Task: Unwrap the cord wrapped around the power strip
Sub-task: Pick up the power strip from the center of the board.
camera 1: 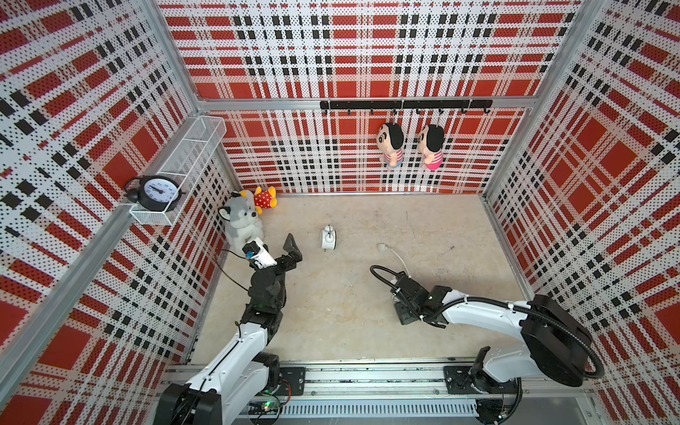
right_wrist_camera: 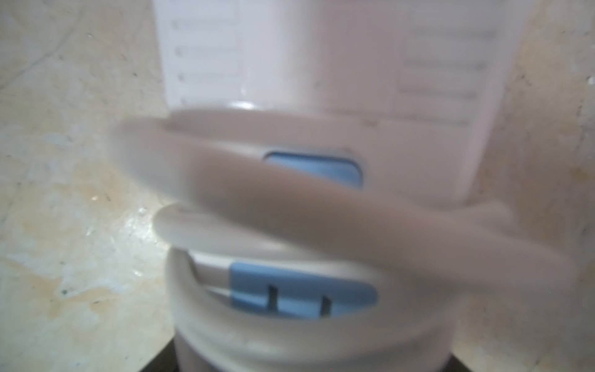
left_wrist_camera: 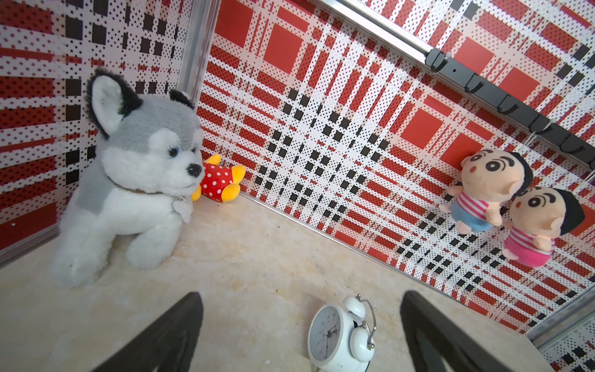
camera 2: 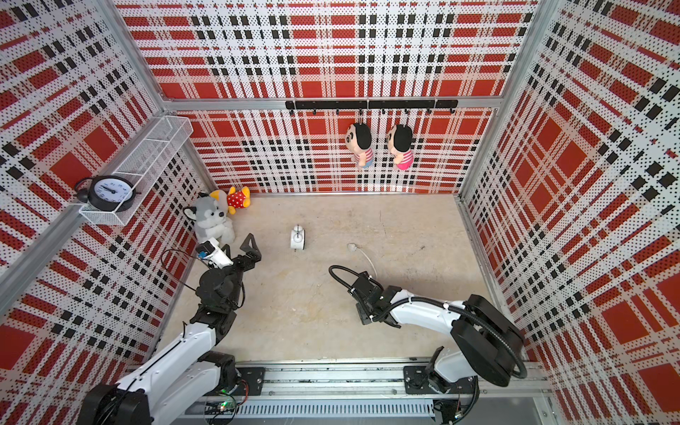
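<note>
Right jaws point down at the worktop [camera 1: 331,312], directly over the power strip [right_wrist_camera: 322,58]. The strip fills the space between and ahead of them. Only dark corners of the jaws show, so it cannot be told whether they pinch the block or merely straddle it.

Just ahead of the jaws, at least two turns of the cord [right_wrist_camera: 322,212] lie wrapped across the strip's blue socket panels, blurred by closeness. In both top views the arm hides the strip. A free stretch of cord runs out from under the jaws to the small white plug [camera 1: 382,246], which lies loose on the worktop nearby.

Left jaws, well apart from the strip, are spread wide with nothing between them. Ahead of them stands a white alarm clock [left_wrist_camera: 338,335], and farther off to one side a husky plush toy [left_wrist_camera: 135,180].

The step in hand looks like securing the strip; the unwrapping itself is not yet done. The next move probably calls for a firm hold on the block that does not trap the turns. The plug end would then be led round the block turn by turn, likely by the left arm, which would have to cross the worktop.
</note>
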`<state>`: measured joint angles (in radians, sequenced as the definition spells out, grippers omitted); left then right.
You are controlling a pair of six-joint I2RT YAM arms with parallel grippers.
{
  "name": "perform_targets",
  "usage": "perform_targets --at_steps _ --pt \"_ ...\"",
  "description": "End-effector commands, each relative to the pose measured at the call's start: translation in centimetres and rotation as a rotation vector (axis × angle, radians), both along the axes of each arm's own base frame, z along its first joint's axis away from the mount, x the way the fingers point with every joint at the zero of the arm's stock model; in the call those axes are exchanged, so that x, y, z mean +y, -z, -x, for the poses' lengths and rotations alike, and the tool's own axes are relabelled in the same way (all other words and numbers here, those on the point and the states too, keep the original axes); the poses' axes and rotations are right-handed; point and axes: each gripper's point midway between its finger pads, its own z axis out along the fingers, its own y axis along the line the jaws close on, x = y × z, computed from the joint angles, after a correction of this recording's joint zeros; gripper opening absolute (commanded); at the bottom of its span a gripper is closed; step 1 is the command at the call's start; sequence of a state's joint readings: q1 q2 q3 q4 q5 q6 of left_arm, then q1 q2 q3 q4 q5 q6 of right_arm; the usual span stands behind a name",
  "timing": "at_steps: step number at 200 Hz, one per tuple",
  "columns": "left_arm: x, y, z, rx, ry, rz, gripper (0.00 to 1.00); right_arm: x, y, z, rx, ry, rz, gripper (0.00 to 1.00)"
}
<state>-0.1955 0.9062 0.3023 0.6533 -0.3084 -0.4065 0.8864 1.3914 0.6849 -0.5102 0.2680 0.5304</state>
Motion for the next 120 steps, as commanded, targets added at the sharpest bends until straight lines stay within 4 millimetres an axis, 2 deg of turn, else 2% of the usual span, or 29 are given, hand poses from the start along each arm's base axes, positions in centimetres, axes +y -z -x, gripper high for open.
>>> perform_targets --at_steps 1,16,19,61,80,104,113,120 --pt "-1.2 -2.4 -0.1 -0.045 0.041 -0.062 1.0 1.3 -3.8 -1.3 -0.105 -0.035 -0.082 0.21" --pt "-2.0 -3.0 -0.4 -0.048 0.064 -0.092 1.0 2.0 -5.4 -0.8 -0.112 -0.155 -0.089 0.15" --pt "-3.2 -3.2 -0.3 -0.053 0.098 -0.094 1.0 2.2 -5.9 -0.8 -0.121 -0.171 -0.095 0.15" --pt "-9.3 -4.8 -0.4 -0.043 0.327 -0.13 0.98 4.1 -11.6 -1.7 -0.214 -0.366 -0.163 0.09" --pt "-12.5 -5.7 0.3 -0.036 0.461 -0.112 0.98 4.8 -14.0 -2.1 -0.246 -0.452 -0.196 0.08" --pt "-16.5 -5.8 1.4 0.001 0.628 -0.092 0.98 5.5 -16.5 -2.6 -0.29 -0.571 -0.212 0.06" --pt "-17.5 -5.7 1.7 0.024 0.67 -0.083 0.95 5.7 -17.4 -2.7 -0.302 -0.609 -0.209 0.03" --pt "-18.1 -5.6 1.7 0.044 0.694 -0.072 0.89 5.9 -18.0 -2.7 -0.312 -0.645 -0.209 0.01"
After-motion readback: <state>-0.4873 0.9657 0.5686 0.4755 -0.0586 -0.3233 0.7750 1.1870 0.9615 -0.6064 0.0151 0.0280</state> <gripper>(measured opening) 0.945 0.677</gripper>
